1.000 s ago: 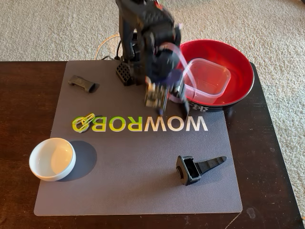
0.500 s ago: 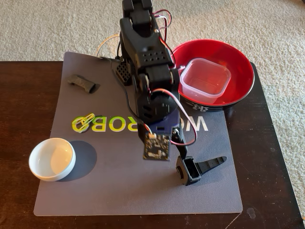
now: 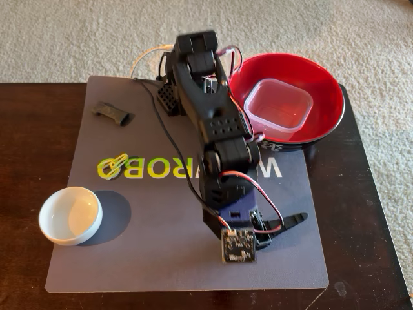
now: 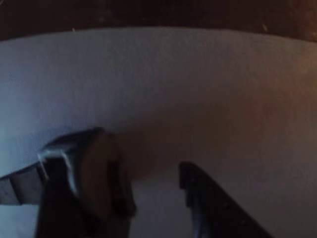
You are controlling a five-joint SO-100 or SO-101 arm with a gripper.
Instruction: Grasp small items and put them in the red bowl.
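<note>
Gripper (image 4: 148, 191) hangs low over a small dark object on the grey mat at the lower centre of the fixed view, its two fingers parted with an empty gap between them and nothing in its hold, as the wrist view shows.

Under everything is the dark wooden surface (image 3: 32, 116), with the grey mat (image 3: 161, 252) spread across most of it. Next in bulk, the black robot arm (image 3: 210, 110) runs down the middle of the fixed view. At the upper right, half off the mat, sits the red bowl (image 3: 322, 84), and the clear square plastic tub (image 3: 279, 106) already lies inside it. At the lower left rests the small white round dish (image 3: 70, 215). One black plastic clip piece (image 3: 111, 113) lies at the upper left of the mat, and the yellow-green paper clips (image 3: 112, 166) sit left of centre on the printed lettering.

My guess at the risks: the dish is wide and smooth, so the fingers could slip off its rim or shove it off the mat's edge. The paper clips lie flat and may slide rather than lift. A swing toward the bowl could also snag the loose wires.

A perforated black piece near the arm's base is partly covered, and I cannot tell whether it is a second clip. The wrist view is dark and blurred.
</note>
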